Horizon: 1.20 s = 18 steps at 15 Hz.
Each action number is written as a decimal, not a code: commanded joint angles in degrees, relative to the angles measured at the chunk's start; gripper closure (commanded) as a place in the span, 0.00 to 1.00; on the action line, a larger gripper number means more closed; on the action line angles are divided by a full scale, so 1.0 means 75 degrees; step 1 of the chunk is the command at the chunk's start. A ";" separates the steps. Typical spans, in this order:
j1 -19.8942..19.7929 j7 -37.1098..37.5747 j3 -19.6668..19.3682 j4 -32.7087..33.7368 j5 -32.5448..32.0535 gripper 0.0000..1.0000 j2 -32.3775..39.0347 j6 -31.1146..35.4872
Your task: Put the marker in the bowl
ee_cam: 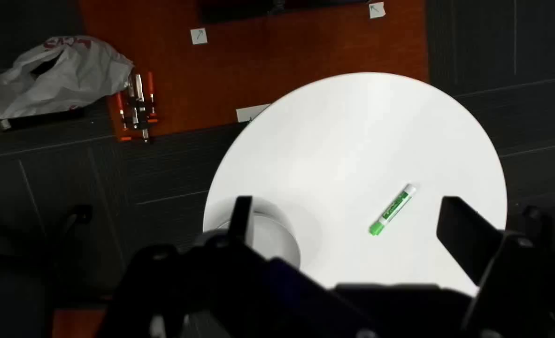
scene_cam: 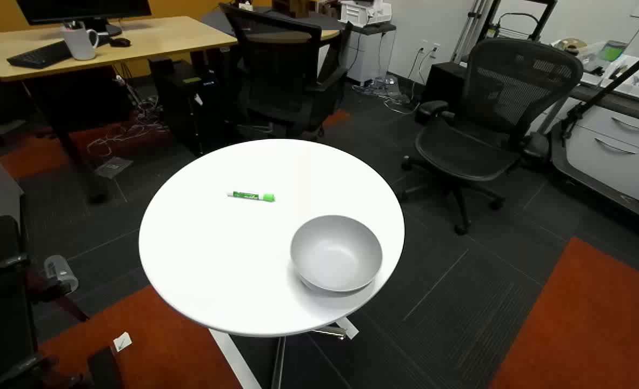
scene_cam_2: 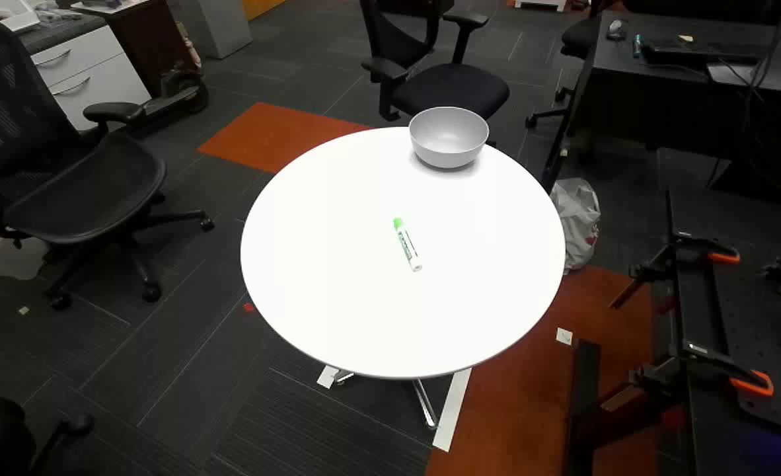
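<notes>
Wrist view: the Robotiq gripper [ee_cam: 347, 206] is spread wide, its two black fingers [ee_cam: 467, 234] well apart, and the green-capped marker [ee_cam: 394, 209] shows in the gap, touching neither. The marker lies flat on the round white pedestal table [ee_cam: 352, 141], its green label showing and its cap being the end nearer the bowl [ee_cam: 277, 241]. One finger partly hides that plain grey bowl from the wrist camera; in both exterior views it stands upright near the table's edge, with the marker outside it and well apart. Past the table lie a white plastic bag [ee_cam: 66, 77] with red lettering, bar clamps [ee_cam: 138, 101] just beside it, and paper squares [ee_cam: 199, 36] marked with arrows, on orange carpet [ee_cam: 305, 47]. In an exterior view, a black mesh office chair [scene_cam: 519, 81] stands near the table, with pale drawers [scene_cam: 611, 162] beyond it; farther back, a wood-topped desk [scene_cam: 173, 32] bears a white mug [scene_cam: 80, 44], a keyboard [scene_cam: 41, 55], a computer mouse [scene_cam: 120, 42] and a monitor [scene_cam: 84, 9].
</notes>
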 commanded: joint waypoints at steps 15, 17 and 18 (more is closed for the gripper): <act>0.0148 0.1951 0.0936 0.0079 0.1241 0.00 0.1678 0.1683; 0.0244 0.2793 0.1197 0.0122 0.1408 0.00 0.2196 0.2162; 0.0295 0.3213 0.1302 0.0112 0.1455 0.00 0.2433 0.2440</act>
